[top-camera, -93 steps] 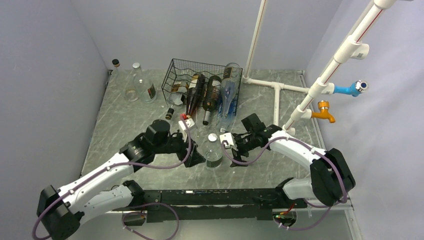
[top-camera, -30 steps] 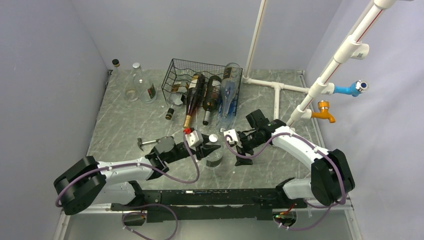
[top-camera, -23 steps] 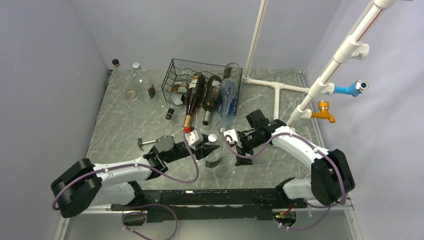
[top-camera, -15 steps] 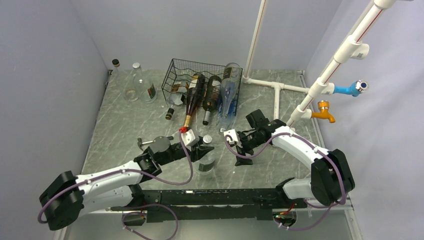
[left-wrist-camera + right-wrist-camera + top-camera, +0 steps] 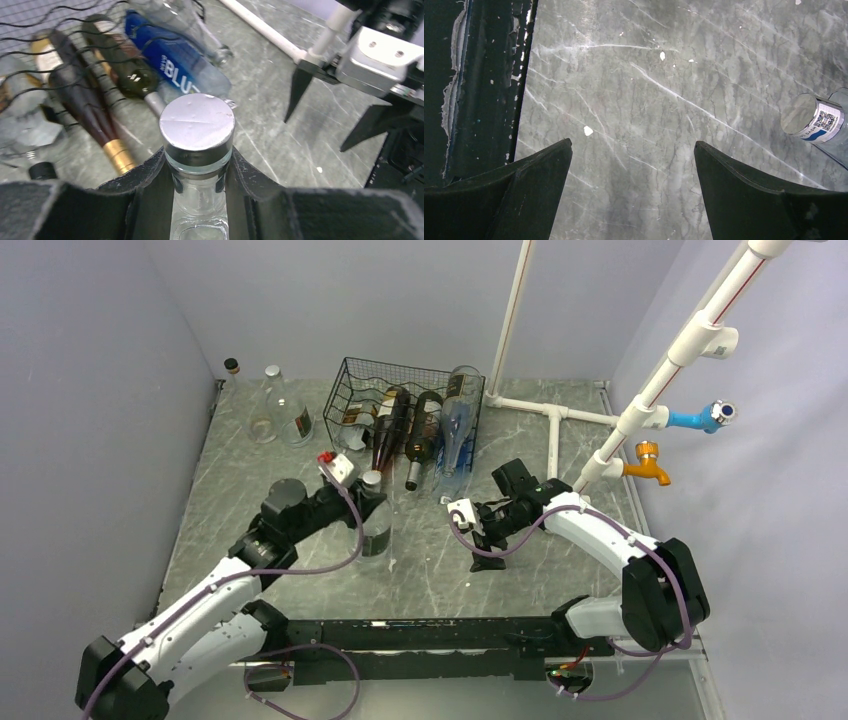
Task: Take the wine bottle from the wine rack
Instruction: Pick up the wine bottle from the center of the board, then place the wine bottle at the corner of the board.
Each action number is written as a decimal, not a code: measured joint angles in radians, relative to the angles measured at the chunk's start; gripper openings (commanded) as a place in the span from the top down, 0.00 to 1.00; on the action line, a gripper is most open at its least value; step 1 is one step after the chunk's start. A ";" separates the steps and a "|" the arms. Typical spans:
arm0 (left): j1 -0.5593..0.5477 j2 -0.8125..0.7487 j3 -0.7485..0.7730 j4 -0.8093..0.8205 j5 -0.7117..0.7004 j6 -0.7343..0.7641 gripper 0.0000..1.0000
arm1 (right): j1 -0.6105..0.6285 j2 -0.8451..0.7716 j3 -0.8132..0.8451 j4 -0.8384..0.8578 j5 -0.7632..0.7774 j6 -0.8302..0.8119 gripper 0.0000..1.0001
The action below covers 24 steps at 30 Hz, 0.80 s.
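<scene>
The black wire wine rack (image 5: 346,376) stands at the back of the table with a dark red bottle (image 5: 388,430), a dark green bottle (image 5: 425,432) and a blue-labelled clear bottle (image 5: 458,430) lying in it. My left gripper (image 5: 372,492) is shut on the neck of an upright clear glass bottle (image 5: 376,532), just in front of the rack. In the left wrist view both pads press under its silver cap (image 5: 197,121). My right gripper (image 5: 633,145) hangs open over bare table, right of centre, with nothing between its fingers.
Two clear bottles (image 5: 280,415) stand at the back left. A small bottle (image 5: 340,466) lies by the rack's front. White pipes with taps (image 5: 650,440) run along the right. A capped bottle neck (image 5: 800,114) lies near my right gripper.
My left arm has carried the clear bottle from the table's middle to the left and back, close to the rack's front. The right arm has not moved.
</scene>
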 measured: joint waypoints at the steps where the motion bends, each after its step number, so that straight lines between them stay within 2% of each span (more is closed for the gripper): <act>1: 0.024 -0.002 0.013 -0.016 0.005 0.000 1.00 | 0.000 0.000 0.000 0.000 0.000 -0.001 0.05; 13: 0.311 0.007 0.120 -0.117 0.095 0.009 1.00 | 0.000 0.000 0.000 -0.002 0.000 -0.002 0.05; 19: 0.433 0.038 0.124 -0.109 0.092 0.007 1.00 | 0.000 0.000 0.000 -0.002 0.000 -0.002 0.05; 24: 0.509 0.083 0.124 -0.041 0.058 0.008 1.00 | 0.000 0.000 0.000 -0.002 0.000 -0.002 0.04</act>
